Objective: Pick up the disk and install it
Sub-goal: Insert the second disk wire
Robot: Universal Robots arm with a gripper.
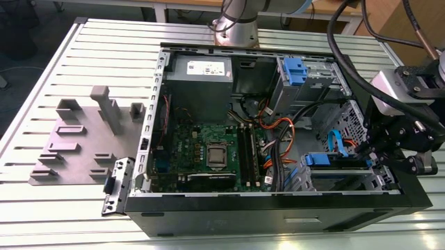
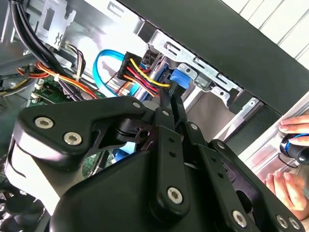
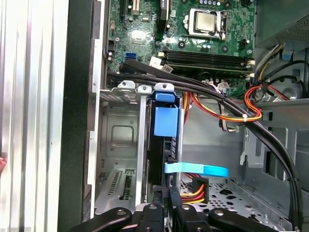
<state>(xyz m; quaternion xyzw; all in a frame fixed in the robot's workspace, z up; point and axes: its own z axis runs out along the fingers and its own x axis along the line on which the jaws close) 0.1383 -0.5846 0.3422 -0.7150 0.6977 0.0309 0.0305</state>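
Observation:
The disk (image 1: 325,160) stands on edge in the lower drive cage (image 1: 379,182) at the exterior view's right of the open computer case, its blue rail tab facing up. In the first wrist view the disk (image 3: 166,121) sits in the cage slot beside an empty grey bay (image 3: 118,140). My gripper (image 1: 366,151) hangs just beside the disk's connector end, nearly shut, with its tips closed on something thin at the disk's edge. The second wrist view shows the gripper (image 2: 170,95) pointing at the blue tab of the disk (image 2: 179,77). A light-blue data cable (image 3: 198,170) and a power plug (image 3: 193,191) lie at that end.
Black hoses and orange cables (image 1: 278,135) cross the case above the motherboard (image 1: 208,151). A grey power-supply box (image 1: 198,78) and a blue-tabbed upper cage (image 1: 295,70) sit at the back. A grey fixture plate (image 1: 76,140) lies on the slatted table. A person's hand (image 2: 294,128) rests outside the case.

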